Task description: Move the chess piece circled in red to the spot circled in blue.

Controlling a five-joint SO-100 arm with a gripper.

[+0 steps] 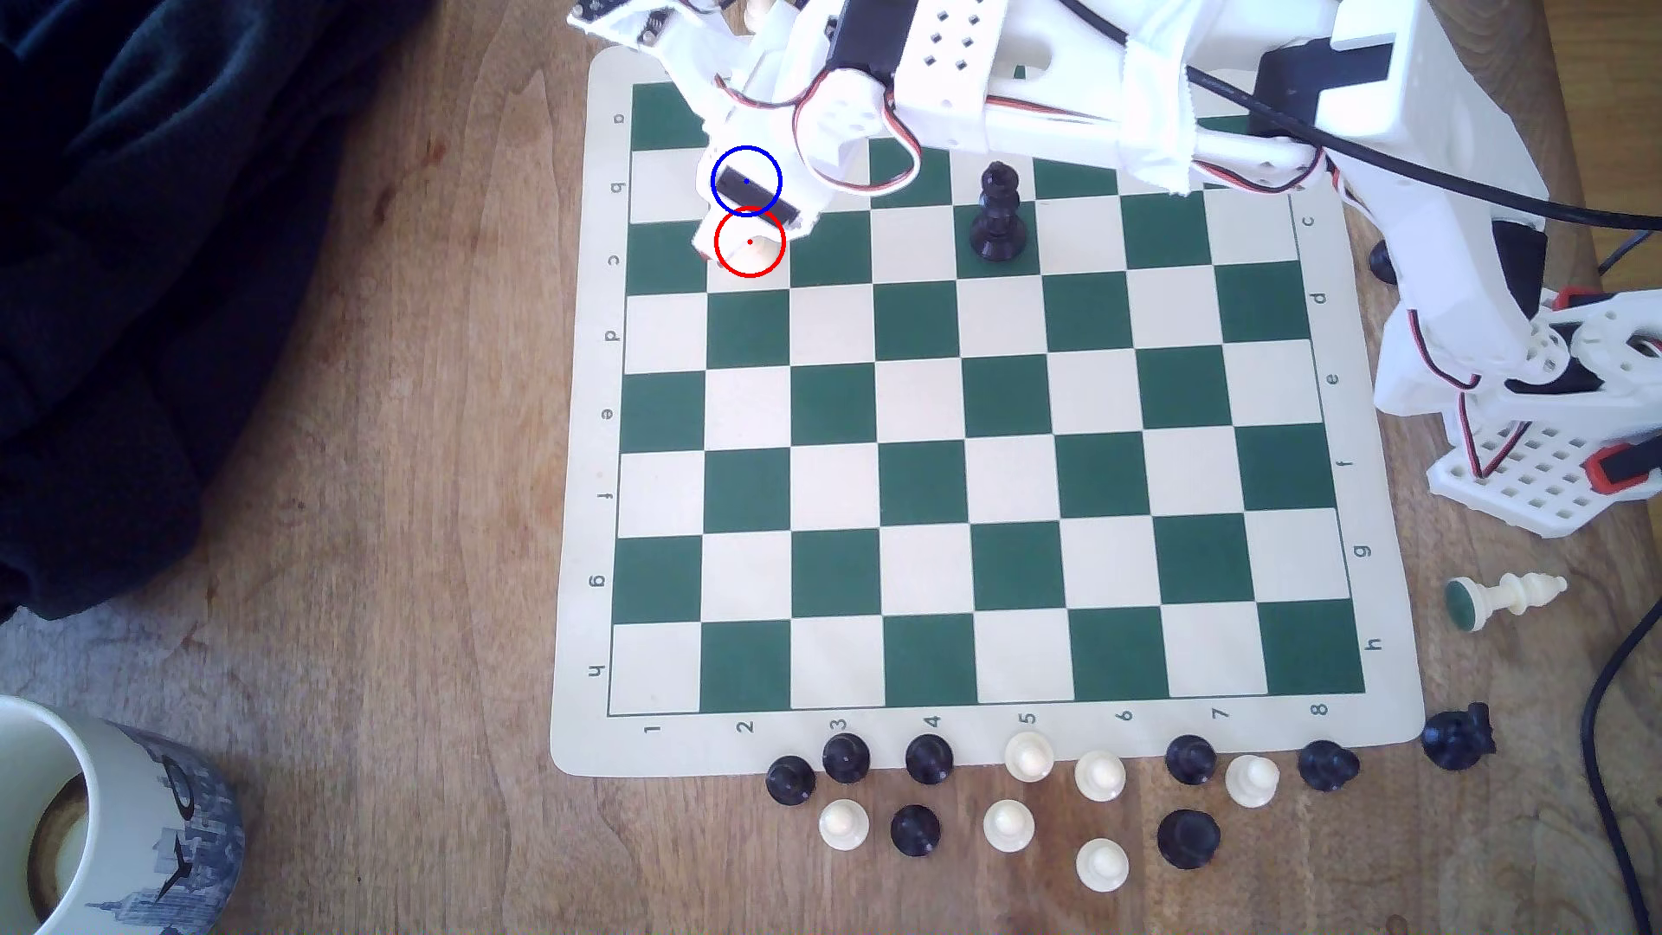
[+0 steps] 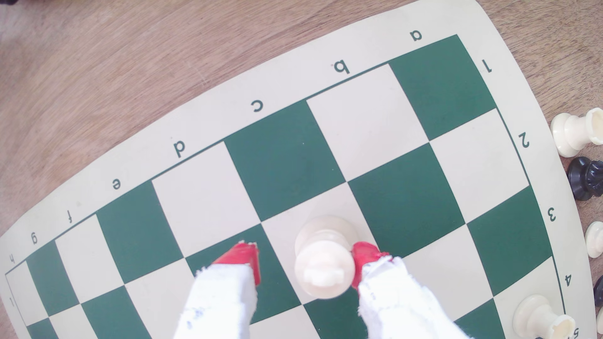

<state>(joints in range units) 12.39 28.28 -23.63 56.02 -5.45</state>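
Exterior view: arm reaches over the far corner of the chessboard (image 1: 980, 503) on the exterior view's left. Tool (image 1: 751, 235) sits over the red-ringed cream square; the cream piece (image 1: 760, 244) barely shows under it. Blue-ringed spot (image 1: 746, 181) is the next square, covered by the arm. Black piece (image 1: 998, 213) stands well apart.

Wrist view: tool (image 2: 306, 264) open, red-tipped fingers (image 2: 243, 260) either side of the cream piece (image 2: 324, 260). One tip touches it, the other is clear. Piece stands upright on its cream square.
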